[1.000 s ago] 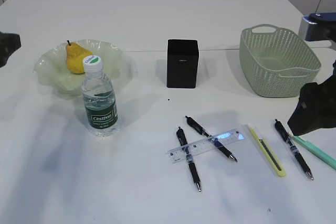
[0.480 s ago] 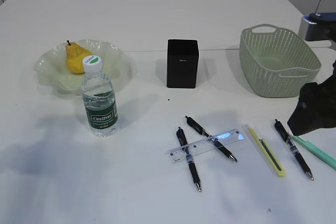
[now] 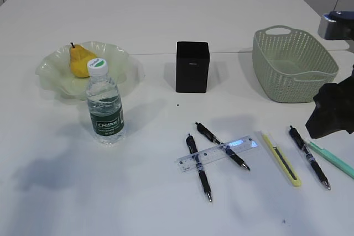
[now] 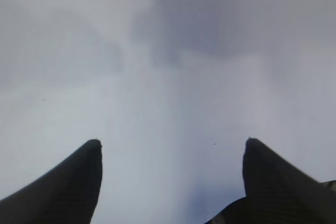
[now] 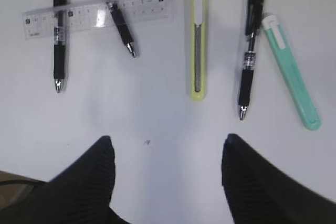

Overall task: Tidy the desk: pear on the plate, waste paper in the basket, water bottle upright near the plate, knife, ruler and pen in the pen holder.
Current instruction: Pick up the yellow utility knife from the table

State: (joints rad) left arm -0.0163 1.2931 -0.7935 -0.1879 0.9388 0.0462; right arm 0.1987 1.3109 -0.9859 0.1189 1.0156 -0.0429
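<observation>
Knife (image 5: 197,40) | lies flat on desk (image 3: 166,9), at 12 o'clock from right gripper (image 5: 165,153) | jaws spread, empty | step: stationery into pen holder (image 3: 192,66) | next: descend, straddle its slim body, pinch | left gripper (image 4: 170,148) spread, empty

Exterior view: slanted down from the desk's (image 3: 166,15) near edge, whole layout visible. Left wrist view: close over bare desk, facing down. Right wrist view: looks down on ruler (image 5: 97,13) and knife (image 5: 197,40); both also appear in the exterior view.
</observation>
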